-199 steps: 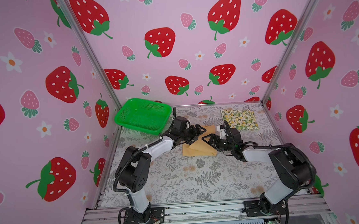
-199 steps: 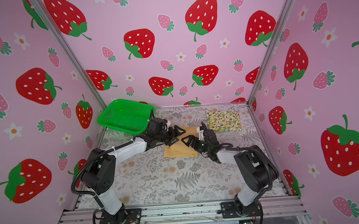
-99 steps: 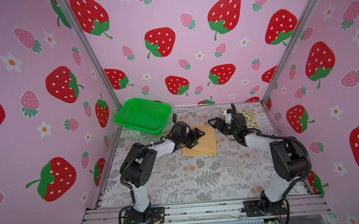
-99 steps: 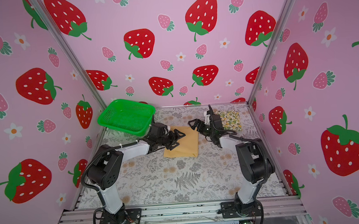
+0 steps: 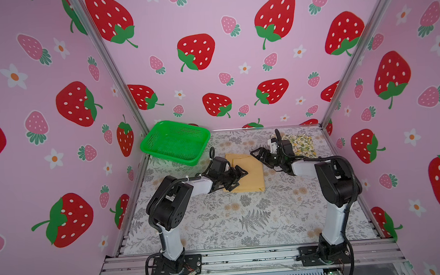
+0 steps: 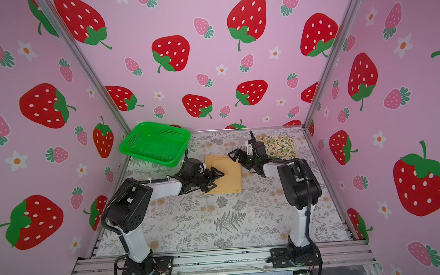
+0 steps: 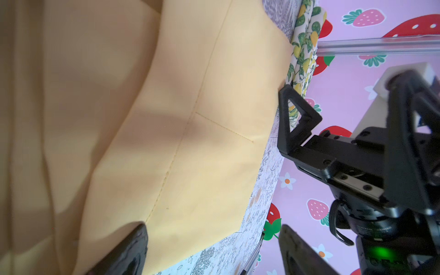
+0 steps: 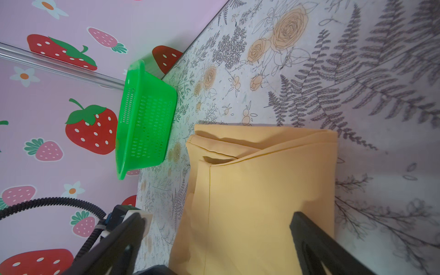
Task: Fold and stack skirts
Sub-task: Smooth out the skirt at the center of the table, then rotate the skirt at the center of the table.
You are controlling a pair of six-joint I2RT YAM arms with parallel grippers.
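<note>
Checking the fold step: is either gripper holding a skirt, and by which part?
Nothing is held. The left gripper and right gripper are both open; the tan skirt lies loose.

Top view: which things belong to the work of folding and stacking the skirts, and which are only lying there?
Belong to the job:
- tan skirt, folded, middle of the table
- lemon skirt, folded, far right corner

Only lying there:
- green basket, far left corner
</note>
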